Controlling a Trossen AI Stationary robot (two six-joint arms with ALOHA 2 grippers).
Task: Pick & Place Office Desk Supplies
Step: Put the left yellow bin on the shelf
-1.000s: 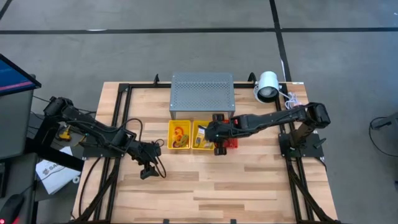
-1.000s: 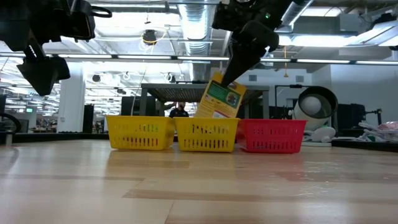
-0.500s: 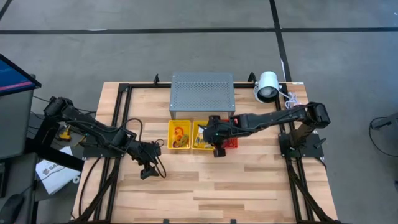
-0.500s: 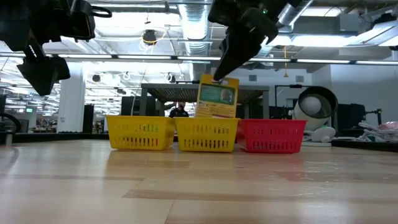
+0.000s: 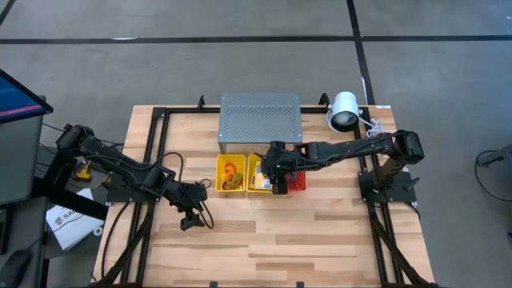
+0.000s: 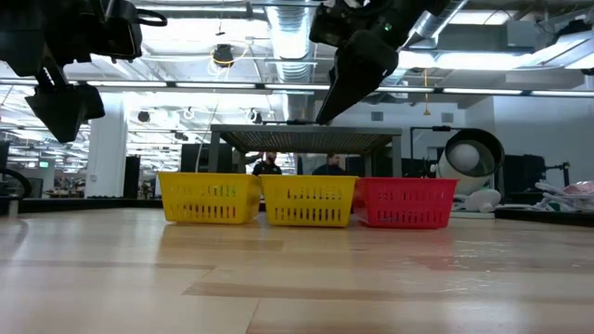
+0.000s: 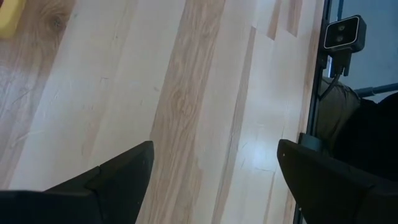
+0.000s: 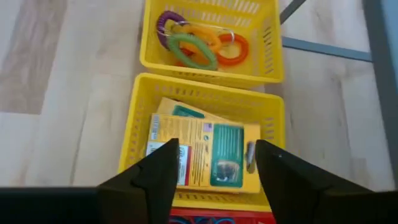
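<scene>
The left gripper (image 5: pixel 187 218) is being held wide apart and empty over bare table (image 5: pixel 264 240), well away from the work. Farther back, the right gripper (image 8: pixel 211 163) is being held parted directly above the middle yellow basket (image 8: pixel 142 118), where a yellow-and-green card box (image 8: pixel 205 152) is lying flat, its long side spanning the fingers. The band loops (image 8: pixel 196 43) are being shown by the right wrist view and the high view; in the low view, basket walls are hiding everything inside.

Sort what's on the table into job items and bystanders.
Job items:
- card boxes in the middle yellow basket
- band loops in the other yellow basket

Bystanders:
- red basket
- grey metal shelf
- white lamp
</scene>
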